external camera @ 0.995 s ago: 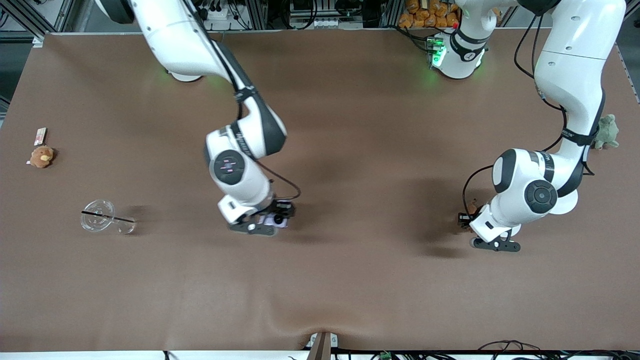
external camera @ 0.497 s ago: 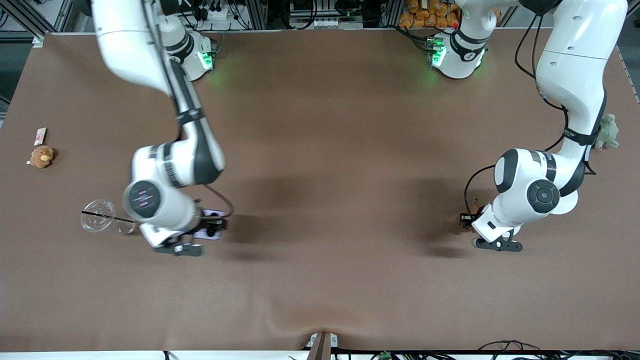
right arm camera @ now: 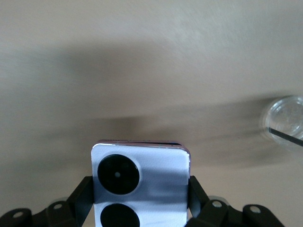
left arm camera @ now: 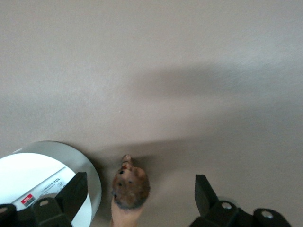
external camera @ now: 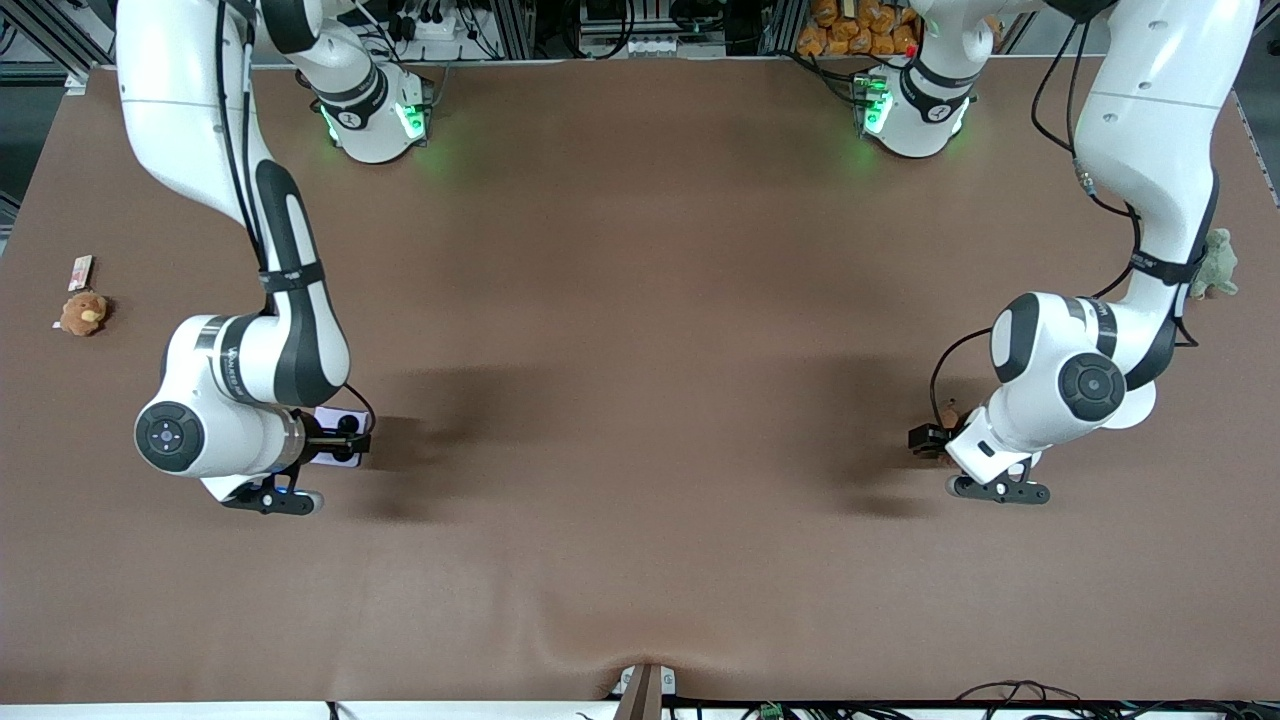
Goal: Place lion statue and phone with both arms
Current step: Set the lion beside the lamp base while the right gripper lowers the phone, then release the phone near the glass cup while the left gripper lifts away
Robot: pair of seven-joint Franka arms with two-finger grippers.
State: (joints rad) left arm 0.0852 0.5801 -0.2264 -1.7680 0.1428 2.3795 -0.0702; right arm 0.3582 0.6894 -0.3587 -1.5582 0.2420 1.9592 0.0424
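My right gripper (external camera: 345, 440) is shut on the pale lilac phone (external camera: 340, 460) and holds it just above the table toward the right arm's end. In the right wrist view the phone (right arm camera: 142, 175) sits between the fingers (right arm camera: 81, 191) with its two black camera circles showing. The small orange-brown lion statue (external camera: 945, 412) rests on the table toward the left arm's end. My left gripper (external camera: 928, 440) is open, and in the left wrist view the lion statue (left arm camera: 130, 188) lies between its wide-apart fingers (left arm camera: 73, 191), touching neither.
A clear cup with a black straw (right arm camera: 286, 118) lies close to the right gripper. A brown plush (external camera: 83, 313) and a small card (external camera: 80, 270) lie near the right arm's table edge. A green plush (external camera: 1215, 262) and a white disc (left arm camera: 42, 175) are near the left arm.
My right arm has swung with the phone from the table's middle toward the right arm's end, and now covers the clear cup in the front view. My left arm has barely moved.
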